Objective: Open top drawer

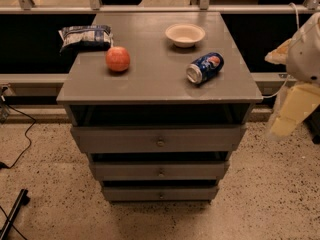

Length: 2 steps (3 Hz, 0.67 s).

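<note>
Grey wood forms the top drawer (125, 140), the widest and tallest-fronted of three stacked fronts, directly under the worktop (150, 86) with a dark gap above its upper edge. One small round metal knob (160, 142) sits at its centre. The two lower drawers (130, 171) are narrower and shallower, each stepped in from the one above. On the worktop lie an apple (118, 59), a crumpled snack bag (85, 36), a pale bowl (185, 34) and a blue can (204, 67) on its side. The gripper (292, 113) hangs off to the right of the cabinet, well apart from the knob, and it is open
</note>
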Tool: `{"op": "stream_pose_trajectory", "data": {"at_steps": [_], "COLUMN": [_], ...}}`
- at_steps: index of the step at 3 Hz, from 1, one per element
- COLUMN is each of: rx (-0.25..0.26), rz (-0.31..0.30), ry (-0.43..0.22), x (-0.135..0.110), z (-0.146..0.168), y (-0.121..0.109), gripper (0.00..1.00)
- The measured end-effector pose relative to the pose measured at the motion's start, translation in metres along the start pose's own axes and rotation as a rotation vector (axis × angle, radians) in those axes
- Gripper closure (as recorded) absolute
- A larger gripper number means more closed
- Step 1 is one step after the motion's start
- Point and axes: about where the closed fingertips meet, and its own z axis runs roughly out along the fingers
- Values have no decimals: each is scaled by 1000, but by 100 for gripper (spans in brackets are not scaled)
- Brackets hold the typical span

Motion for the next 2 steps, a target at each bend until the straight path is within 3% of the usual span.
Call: {"op": "stream_pose_trajectory", "data": {"at_steps": [2], "rx": [-17], "rz": [-72], "ry": [-146], "x": [-10], "z": [101], "y": [60], "gripper": [0]}}
